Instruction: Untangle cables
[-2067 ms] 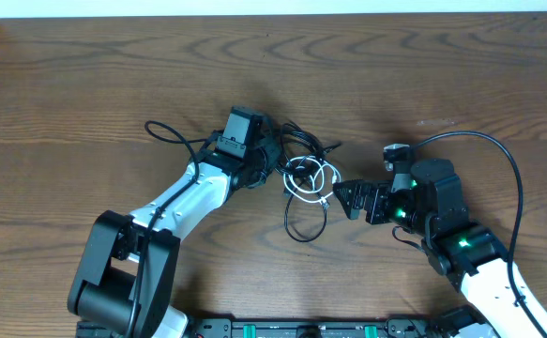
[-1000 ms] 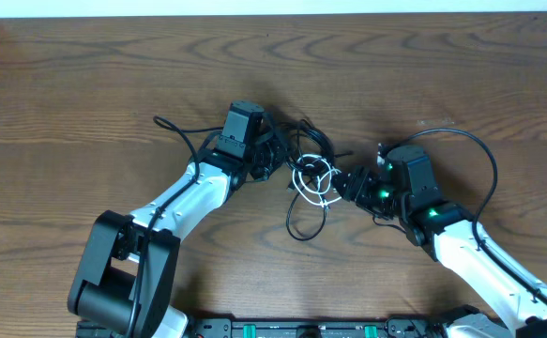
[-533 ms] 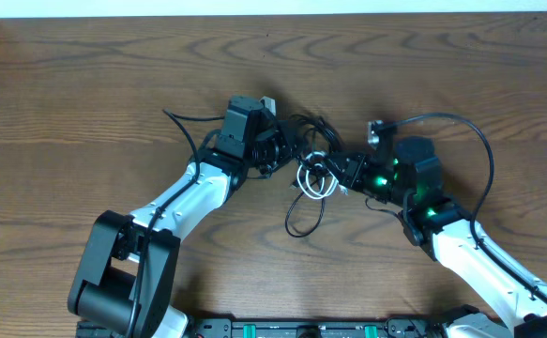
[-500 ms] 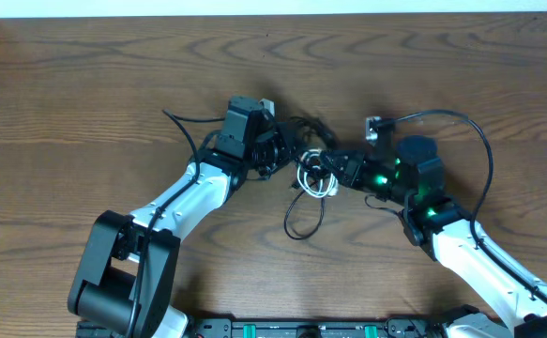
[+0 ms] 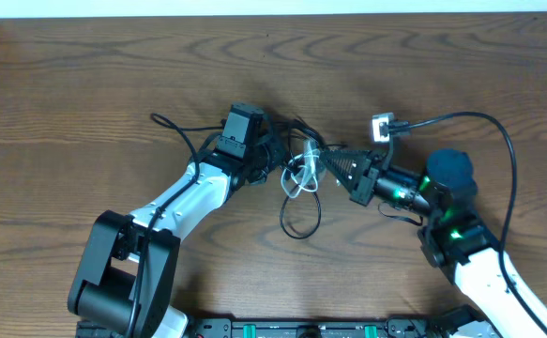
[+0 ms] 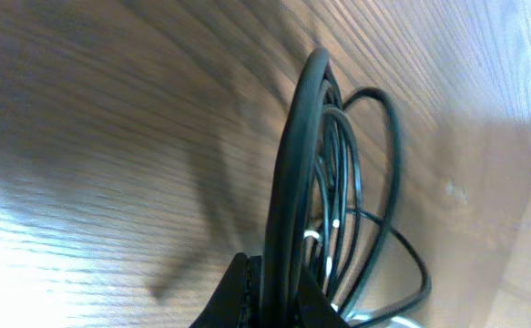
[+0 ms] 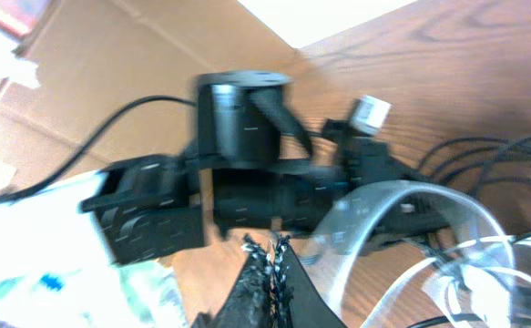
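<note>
We are clamping the left gripper [image 5: 271, 157] tight on the black cables [image 5: 300, 223], and the bundle is running up from between its jaws in the left wrist view. Just beside it, our right gripper [image 5: 328, 161] is pressing its jaws together at the white cable [image 5: 297, 180]; we cannot tell whether it is gripping the cord. One black loop is lying loose on the table [image 5: 85, 84], below both grippers.
</note>
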